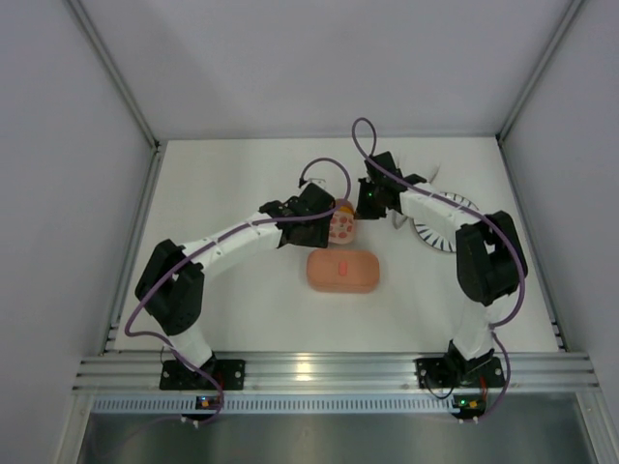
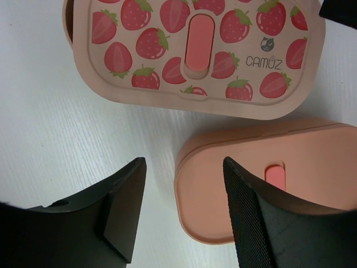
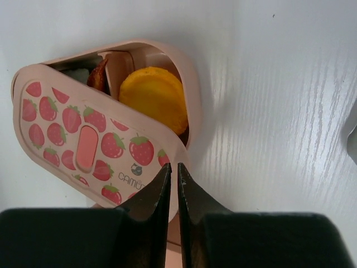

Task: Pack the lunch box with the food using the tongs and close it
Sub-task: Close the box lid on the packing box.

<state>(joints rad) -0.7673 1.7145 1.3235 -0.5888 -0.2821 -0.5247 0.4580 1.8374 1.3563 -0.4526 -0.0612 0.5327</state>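
The closed tray (image 1: pixel 343 272) is done, its long axis running left to right across the table (image 1: pixel 242 174). Just behind it the second tray (image 3: pixel 191 89) is packed, but its strawberry lid (image 3: pixel 72 120) lies skewed, leaving the orange piece (image 3: pixel 153 103) uncovered. It wants squaring and pressing. My right gripper (image 3: pixel 173 176) is pinched almost together at the lid's edge, with nothing seen between its jaws. My left gripper (image 2: pixel 183 167) hovers over both trays, parted and empty.

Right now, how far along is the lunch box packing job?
Done: the plain pink box sits closed, and food, including the orange piece, is in the second tray. In hand: the strawberry lid lies askew over that tray, part of it uncovered, with the shut right gripper at the lid's edge; the left gripper hovers open nearby. Left: seat that lid squarely.
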